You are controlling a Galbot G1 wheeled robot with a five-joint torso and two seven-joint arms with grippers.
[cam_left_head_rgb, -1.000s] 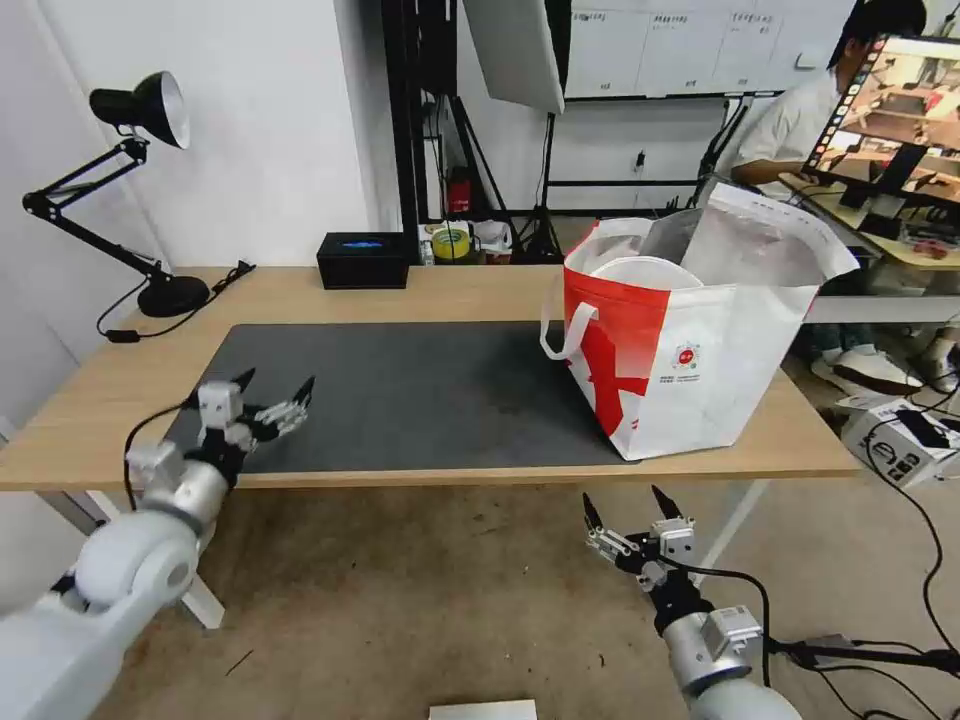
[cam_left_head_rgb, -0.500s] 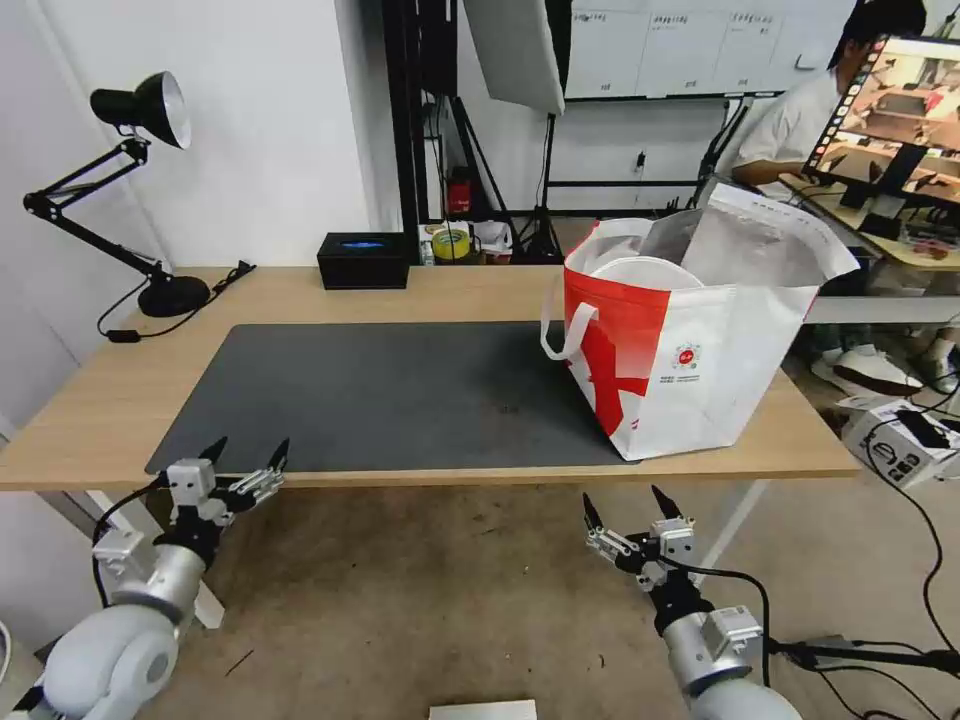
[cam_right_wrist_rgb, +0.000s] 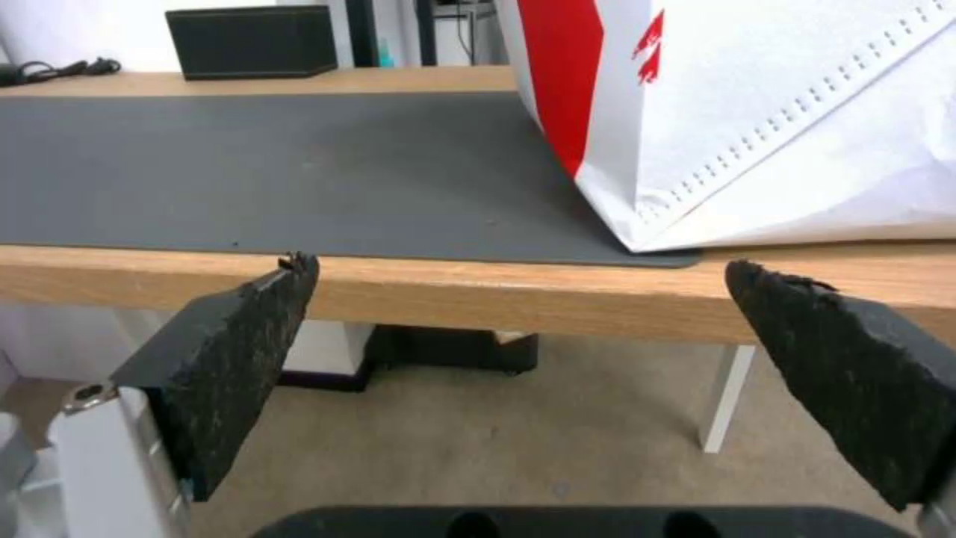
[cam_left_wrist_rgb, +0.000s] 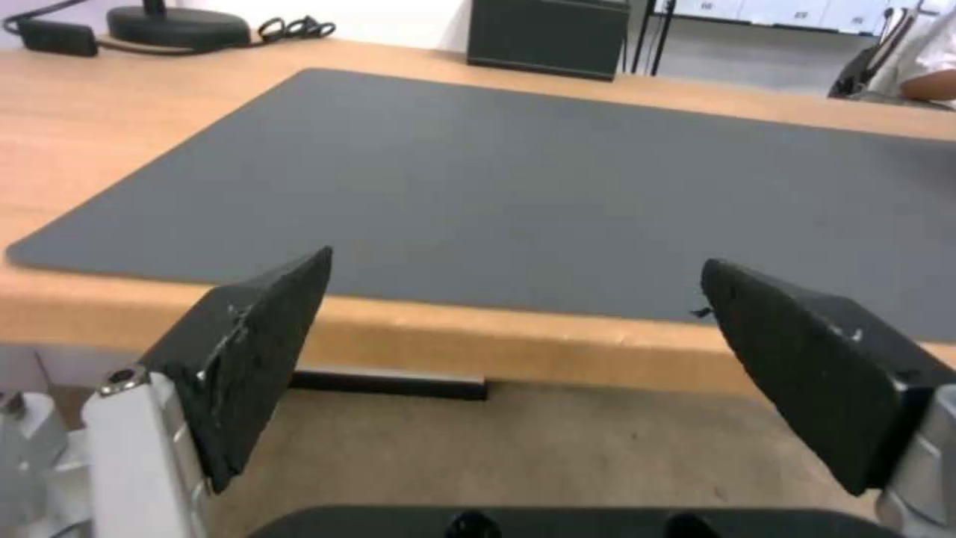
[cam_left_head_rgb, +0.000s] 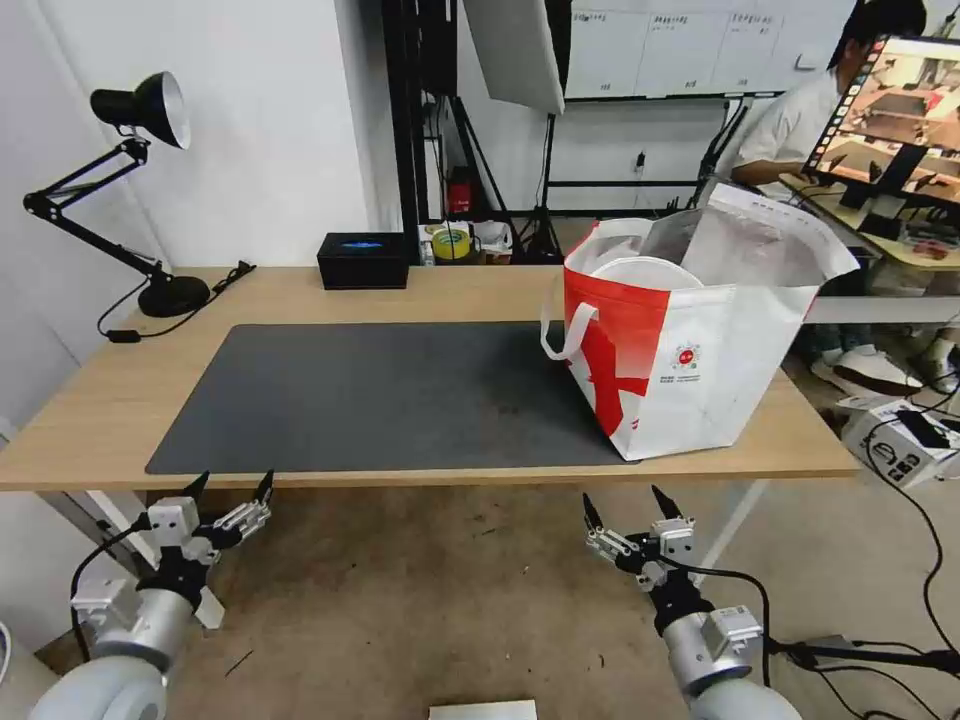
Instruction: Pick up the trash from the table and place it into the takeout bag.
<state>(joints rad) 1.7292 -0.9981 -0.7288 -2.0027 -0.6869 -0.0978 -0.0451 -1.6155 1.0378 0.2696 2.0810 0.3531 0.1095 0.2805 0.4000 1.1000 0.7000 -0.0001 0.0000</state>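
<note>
Head view: your left gripper (cam_left_head_rgb: 231,486) hung in the lower left of the frame, below the front edge of the table (cam_left_head_rgb: 90,400) and over the floor, fingers spread and holding nothing. Your right gripper (cam_left_head_rgb: 626,504) sat low in the centre-right, also under the table edge, fingers likewise parted and empty. The takeout bag (cam_left_head_rgb: 690,340) stood upright on the right part of the table, its near corner resting on the dark grey mat (cam_left_head_rgb: 390,400), mouth open, a white loop handle (cam_left_head_rgb: 562,335) drooping down its red side. A black box (cam_left_head_rgb: 363,260) sat at the back edge, centre-left, and a black desk lamp (cam_left_head_rgb: 120,190) stood at the upper left. You had no loose trash on the mat or the wood.

Left wrist view: both black fingertips (cam_left_wrist_rgb: 254,336) of your left gripper stood wide apart in the lower frame, nothing between them. Beyond them ran the table's front edge (cam_left_wrist_rgb: 478,340) and the mat (cam_left_wrist_rgb: 558,194). The black box (cam_left_wrist_rgb: 548,33) showed at top centre, the lamp base (cam_left_wrist_rgb: 179,22) at top left.

Right wrist view: your right gripper's pads (cam_right_wrist_rgb: 229,351) were released, gaping at either side of the lower frame, nothing between them. The table edge (cam_right_wrist_rgb: 478,295) crossed the middle, and the takeout bag (cam_right_wrist_rgb: 757,112) took up the upper right, its corner on the mat (cam_right_wrist_rgb: 279,172). The black box (cam_right_wrist_rgb: 249,41) lay at upper left.
</note>
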